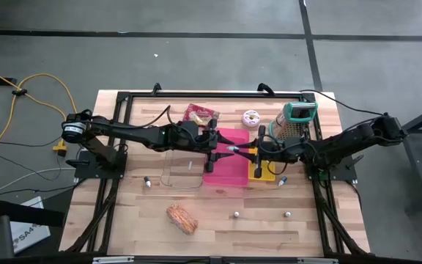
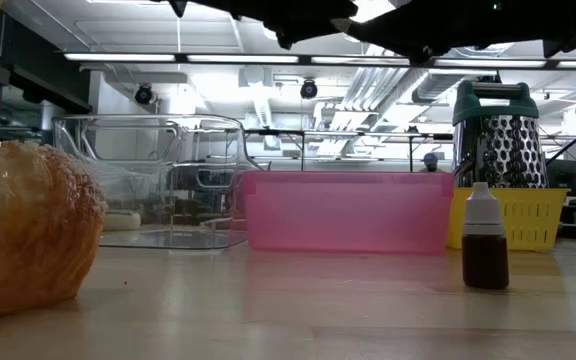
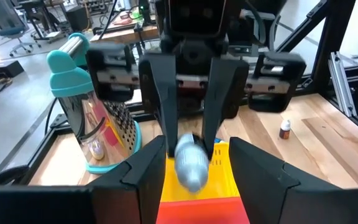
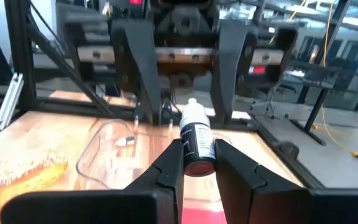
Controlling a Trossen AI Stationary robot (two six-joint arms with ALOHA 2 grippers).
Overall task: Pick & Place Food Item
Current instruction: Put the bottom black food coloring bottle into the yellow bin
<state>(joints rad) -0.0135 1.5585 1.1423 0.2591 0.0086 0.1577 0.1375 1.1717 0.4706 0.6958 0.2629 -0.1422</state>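
One small dropper bottle point(image 4: 196, 144), rigid, light, smooth-sided, sits clamped at its base in the right hand point(image 4: 197, 163); left hand point(image 3: 192, 163), facing, stands parted around its cap end.

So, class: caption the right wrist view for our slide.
Right gripper holds a small white dropper bottle toward the open left gripper.

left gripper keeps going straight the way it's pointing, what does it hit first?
Likely the small bottle held by the right gripper, straight ahead of the left gripper above the pink tray. Depth is hard to judge.
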